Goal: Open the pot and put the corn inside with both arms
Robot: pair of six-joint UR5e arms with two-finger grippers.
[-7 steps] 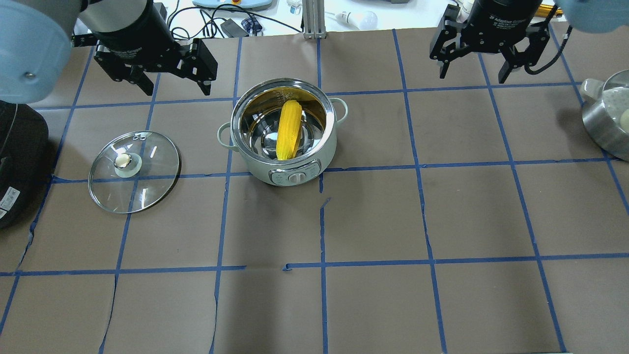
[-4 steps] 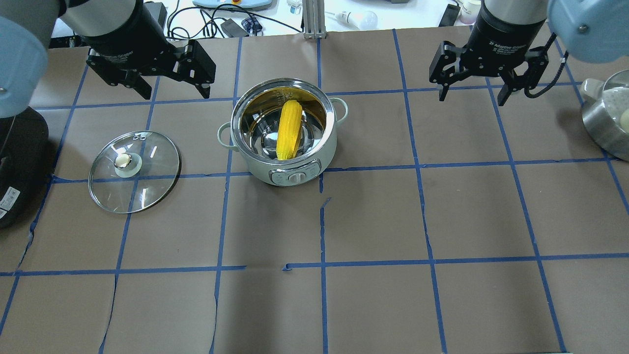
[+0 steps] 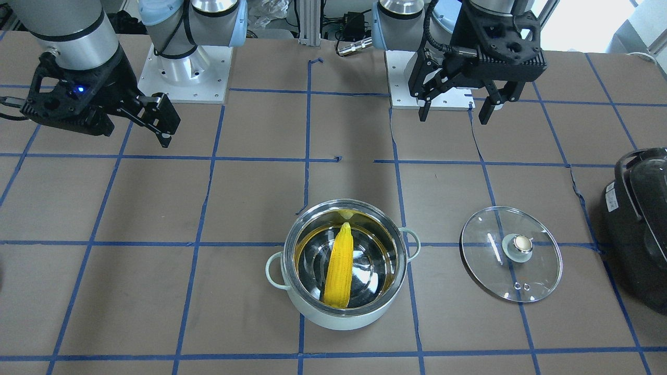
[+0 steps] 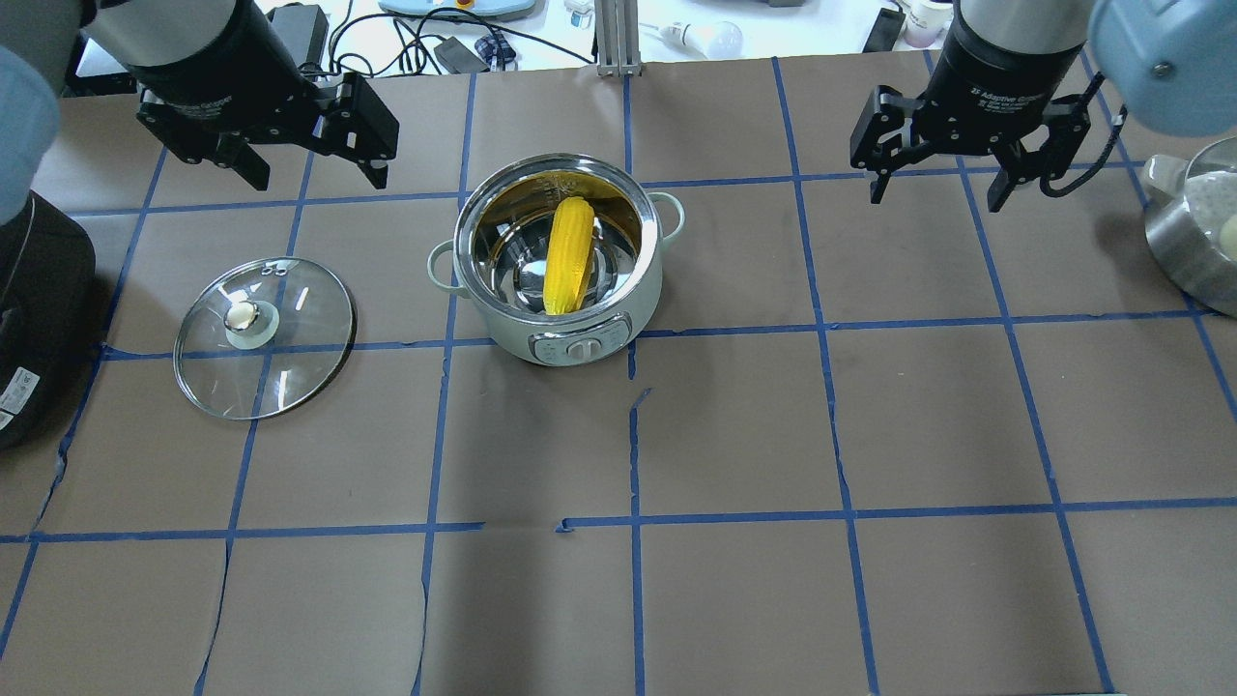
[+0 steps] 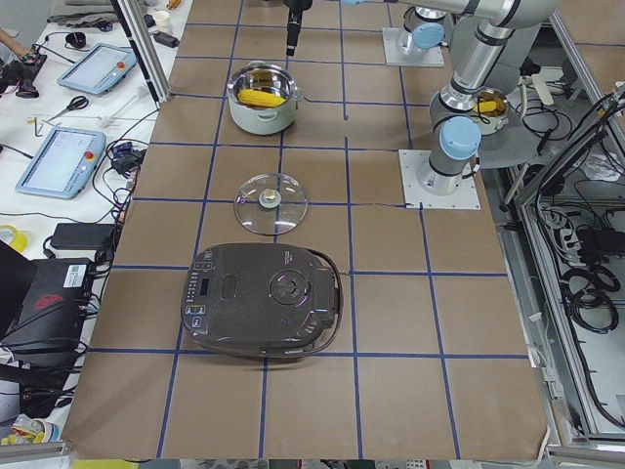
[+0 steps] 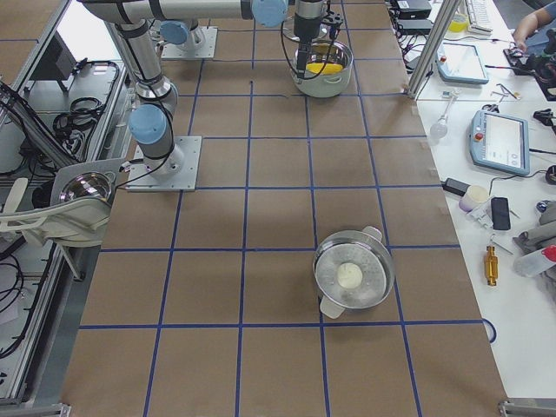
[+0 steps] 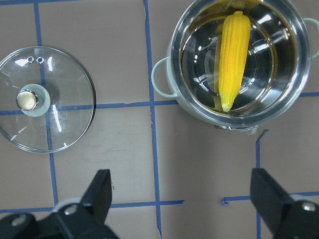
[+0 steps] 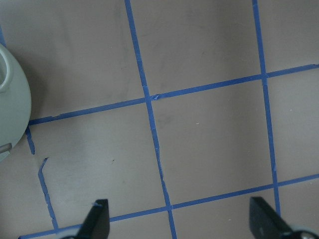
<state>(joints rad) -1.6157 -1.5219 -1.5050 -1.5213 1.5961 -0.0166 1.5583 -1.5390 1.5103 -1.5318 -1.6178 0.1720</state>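
Overhead exterior view: the corn (image 4: 568,253) lies inside the pot (image 4: 646,298) on the shiny steel bottom. Its long axis runs from the far wall to the side that carries the control dial. The pointed tip faces the dial side, toward the robot, and the blunt end is at the opposite wall; the cob nearly spans the bowl. The pot stands open and upright on the table (image 4: 734,435). Its glass lid (image 4: 290,372) lies flat, knob up, on the table to the robot's left of the pot, apart from it. The left gripper (image 4: 317,177) hangs above the table on the lid's side, jaws spread wide with nothing between them. The right gripper (image 4: 935,198) hangs on the other side, equally wide and empty. A black appliance (image 4: 39,309) sits at the left edge and a steel pan (image 4: 1184,256) at the right edge.
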